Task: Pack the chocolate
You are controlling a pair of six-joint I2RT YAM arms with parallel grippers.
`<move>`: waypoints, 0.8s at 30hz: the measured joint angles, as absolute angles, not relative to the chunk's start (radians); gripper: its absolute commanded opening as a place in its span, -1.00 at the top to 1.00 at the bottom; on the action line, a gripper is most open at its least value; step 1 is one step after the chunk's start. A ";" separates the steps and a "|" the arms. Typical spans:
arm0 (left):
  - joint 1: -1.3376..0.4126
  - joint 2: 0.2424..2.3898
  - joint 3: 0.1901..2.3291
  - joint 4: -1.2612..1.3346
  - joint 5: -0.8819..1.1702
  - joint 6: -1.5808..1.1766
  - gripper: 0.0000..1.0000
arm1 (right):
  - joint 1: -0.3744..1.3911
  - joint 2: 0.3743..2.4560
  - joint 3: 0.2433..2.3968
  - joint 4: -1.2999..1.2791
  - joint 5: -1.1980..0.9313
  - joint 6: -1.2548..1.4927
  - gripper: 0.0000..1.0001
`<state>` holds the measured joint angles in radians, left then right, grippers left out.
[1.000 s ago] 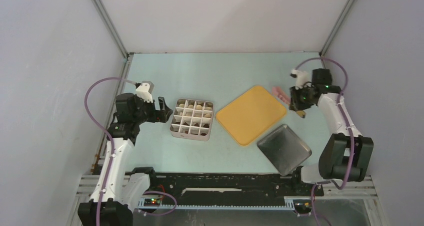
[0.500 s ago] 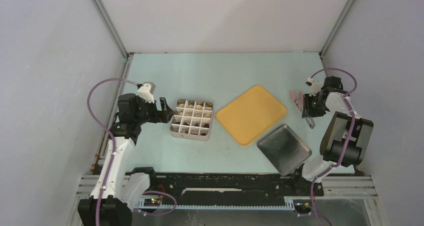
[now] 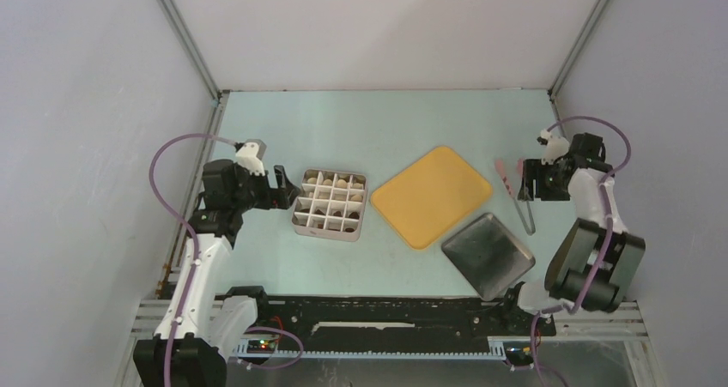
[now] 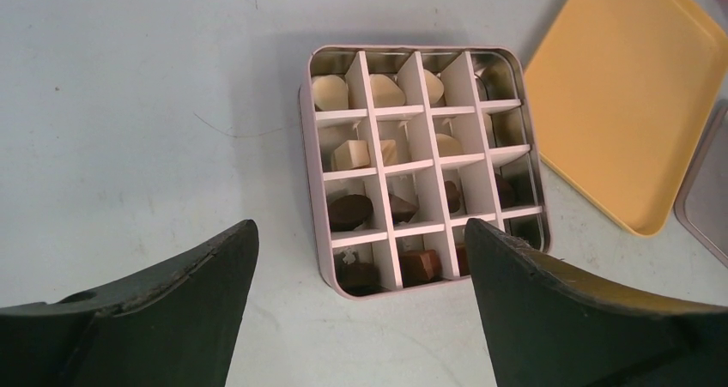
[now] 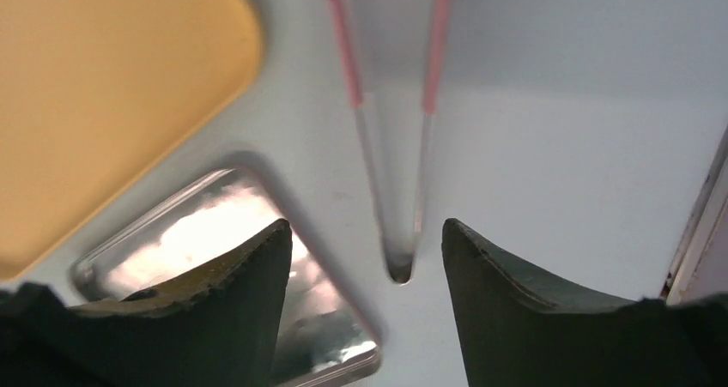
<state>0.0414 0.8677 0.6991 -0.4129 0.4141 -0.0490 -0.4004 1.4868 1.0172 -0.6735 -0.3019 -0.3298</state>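
We find the chocolate [image 4: 352, 155] seated in the cells of the divided tin [image 4: 306, 147]: cream pieces in the far rows, dark pieces in the near rows. A few right-hand cells are too shadowed to judge.

The left gripper [image 4: 359, 231] hangs just beside the tin, jaws wide apart, holding nothing. The right gripper [image 5: 365, 226] is likewise spread, and the pink tongs [image 5: 348, 61] lie free on the table between its fingers.

Likely hazards:
- A left finger may nudge the tin and unseat pieces.
- The right gripper, reaching for the metal lid [image 3: 488, 254], may sweep the tongs along.
- A tilted lid may catch the divider walls.

We read no brand, label or writing.
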 measured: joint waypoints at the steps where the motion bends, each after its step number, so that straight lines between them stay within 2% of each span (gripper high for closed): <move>1: 0.041 0.870 0.699 -0.408 0.414 -0.052 -0.87 | -0.395 1.446 1.013 -0.688 -0.323 -0.336 -0.24; 4: 0.041 0.879 0.699 -0.402 0.414 -0.054 -0.85 | -0.319 1.343 1.012 -0.751 -0.387 -0.376 -0.07; 7: 0.041 0.885 0.699 -0.397 0.414 -0.055 -0.84 | -0.109 1.290 1.001 -0.819 -0.406 -0.420 0.15; 12: 0.041 0.890 0.699 -0.385 0.413 -0.057 -0.84 | 0.223 1.280 0.925 -0.904 -0.388 -0.464 0.24; 17: 0.041 0.890 0.699 -0.382 0.402 -0.056 -0.85 | 0.356 1.301 0.923 -0.969 -0.326 -0.487 0.26; 24: 0.041 0.890 0.699 -0.383 0.384 -0.056 -0.85 | 0.535 1.468 0.924 -0.982 -0.266 -0.500 0.31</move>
